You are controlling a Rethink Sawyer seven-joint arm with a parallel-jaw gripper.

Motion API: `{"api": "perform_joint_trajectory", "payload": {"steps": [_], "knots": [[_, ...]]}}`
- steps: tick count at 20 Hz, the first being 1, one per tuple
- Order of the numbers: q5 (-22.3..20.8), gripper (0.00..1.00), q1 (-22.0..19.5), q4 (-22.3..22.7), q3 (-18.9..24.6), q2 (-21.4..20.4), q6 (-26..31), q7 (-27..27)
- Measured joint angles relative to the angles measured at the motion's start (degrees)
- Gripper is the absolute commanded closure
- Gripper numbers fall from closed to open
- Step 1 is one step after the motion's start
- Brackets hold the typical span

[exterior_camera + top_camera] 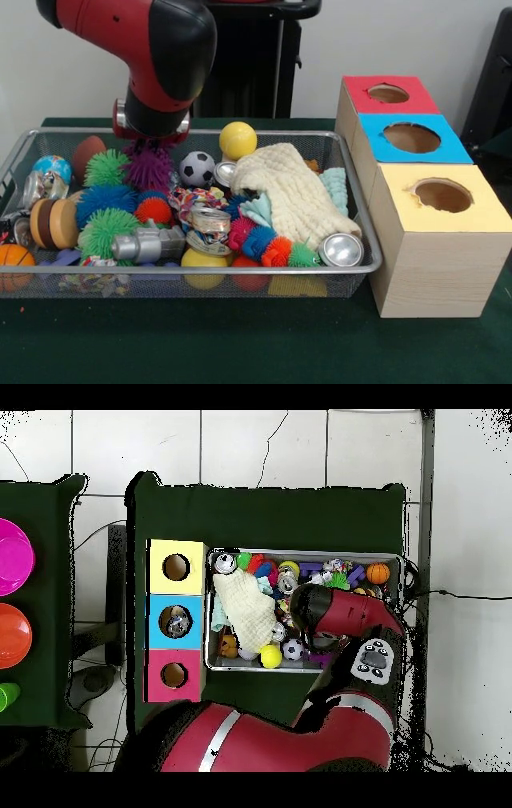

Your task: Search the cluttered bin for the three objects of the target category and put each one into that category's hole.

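The silver wire-mesh bin (264, 270) is full of toys. A crumpled silvery piece with red and blue print (210, 222) lies in the middle. A second silvery piece (342, 250) lies at the bin's front right corner, also seen in the overhead view (226, 563). A third (226, 172) rests by the white cloth. The blue-topped box's hole (411, 138) is to the right, and in the overhead view (176, 621) something silvery shows inside it. My gripper (150, 148) is low over a purple spiky ball (149, 170) at the bin's back left. The arm (335, 612) partly hides it from above.
A white knitted cloth (292, 196) drapes over the bin's right half. Spiky balls, a yellow ball (238, 140), a soccer ball (196, 169) and a small basketball (14, 262) crowd the bin. The red-topped box (388, 94) and the yellow-topped box (442, 195) flank the blue one.
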Motion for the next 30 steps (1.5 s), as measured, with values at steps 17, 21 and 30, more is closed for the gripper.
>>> {"api": "perform_joint_trajectory", "payload": {"steps": [17, 21, 30], "knots": [[-0.09, 1.0, -4.58, 6.69, -0.05, -12.2, -7.67, 0.0], [-0.52, 1.0, -6.03, 6.84, -0.34, -17.28, -8.96, 0.0], [-1.59, 1.0, -7.27, 6.78, -0.32, -19.75, -13.3, 0.0]]}}
